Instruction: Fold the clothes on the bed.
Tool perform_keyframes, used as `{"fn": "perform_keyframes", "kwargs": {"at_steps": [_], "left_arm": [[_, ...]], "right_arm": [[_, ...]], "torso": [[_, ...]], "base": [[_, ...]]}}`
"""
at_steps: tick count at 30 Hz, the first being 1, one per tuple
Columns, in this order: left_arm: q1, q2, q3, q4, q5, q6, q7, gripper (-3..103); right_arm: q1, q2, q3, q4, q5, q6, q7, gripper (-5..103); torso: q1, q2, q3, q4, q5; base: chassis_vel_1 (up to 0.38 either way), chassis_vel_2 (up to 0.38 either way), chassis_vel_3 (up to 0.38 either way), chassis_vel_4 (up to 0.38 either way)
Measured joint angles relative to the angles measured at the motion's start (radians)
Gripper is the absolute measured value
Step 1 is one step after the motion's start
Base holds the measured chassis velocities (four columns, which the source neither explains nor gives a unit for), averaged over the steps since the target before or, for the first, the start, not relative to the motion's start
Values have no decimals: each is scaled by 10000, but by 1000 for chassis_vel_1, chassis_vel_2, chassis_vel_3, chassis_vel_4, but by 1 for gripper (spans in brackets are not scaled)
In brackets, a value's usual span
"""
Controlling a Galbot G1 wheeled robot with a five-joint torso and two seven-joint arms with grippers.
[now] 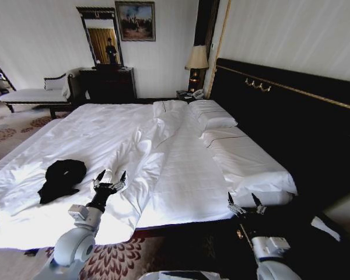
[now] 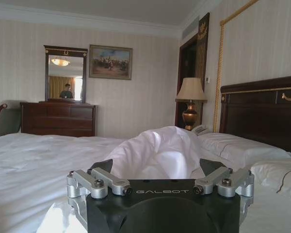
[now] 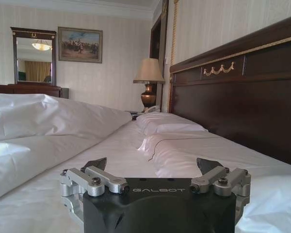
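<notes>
Fabric [image 1: 60,178], apparently crumpled, beside open left pincer [image 1: 109,177].

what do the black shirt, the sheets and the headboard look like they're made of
Black shirt: soft matte fabric, slumped in a crumpled heap.
Sheets: smooth white woven cloth with a faint sheen, creased and folded.
Headboard: seemingly dark polished wood, glossy, with gold-coloured trim; it could be a veneer.

Crumpled black T-shirt [image 1: 60,178] on white bed [image 1: 181,175]
</notes>
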Motion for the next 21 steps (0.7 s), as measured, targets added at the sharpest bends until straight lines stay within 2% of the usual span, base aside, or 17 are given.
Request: {"fn": "perform_keyframes", "kwargs": {"at_steps": [11,12,16,21], "left_arm": [[130,-1,-158,-694,-82,149,-75,100],[136,1,-182,-720,-84,143,-75,102],[168,2,-198,-880,-91,140,-124,97],[223,-13,-211,-1043,-80,269,-330,100]], "right_arm": [[37,24,-51,-89,-165,17,-12,100],[38,26,-59,-99,-190,16,-17,100],[45,62,-62,-125,-484,68,-154,100],[46,78,-58,-122,-640,97,-178,100]], "torso": [[3,0,1,0,-2],[4,0,1,1,-3],[2,0,0,-1,-2],[1,1,-1,0,-11]], "base": [[170,181,-161,-188],[282,272,-276,-274],[257,238,-260,-251],[141,117,-125,-121]]}}
